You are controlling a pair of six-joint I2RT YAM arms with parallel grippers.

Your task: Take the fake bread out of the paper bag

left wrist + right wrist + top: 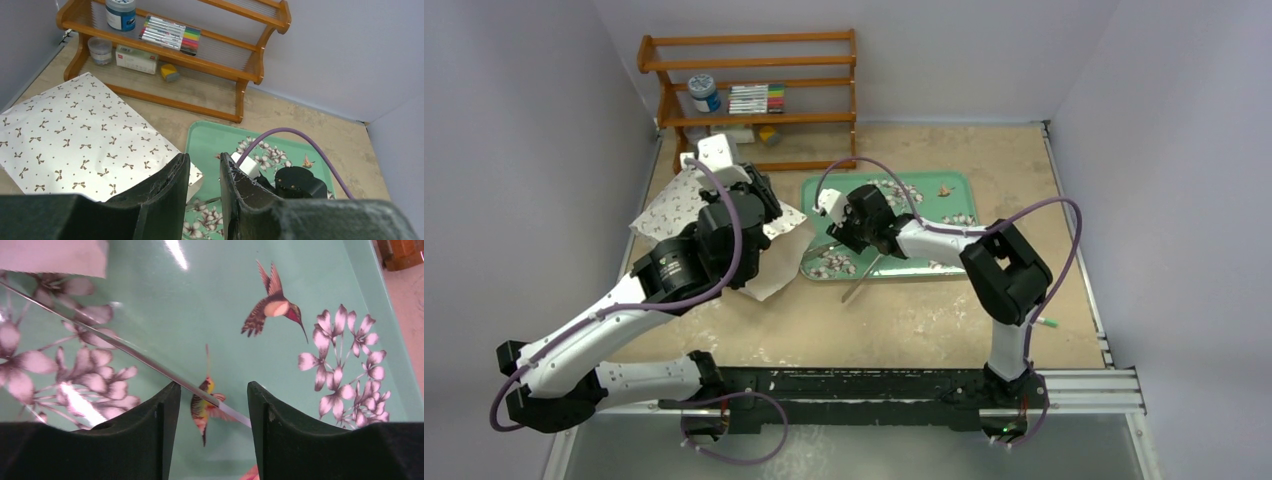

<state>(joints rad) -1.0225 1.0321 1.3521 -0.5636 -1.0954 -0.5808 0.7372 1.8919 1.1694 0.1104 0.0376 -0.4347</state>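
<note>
Paper bag: lies on your left, one corner lapping the green floral tray
Your left gripper: above that corner, fingers narrowly parted, nothing between them
Your right gripper: low over the tray, fingers spread, a thin metal rod crossing beneath the gap
Fake bread: hidden from you

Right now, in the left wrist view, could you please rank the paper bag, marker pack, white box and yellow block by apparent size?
Largest first:
paper bag
marker pack
white box
yellow block
The bag lies nearer the camera, so its lead is exaggerated.
</note>
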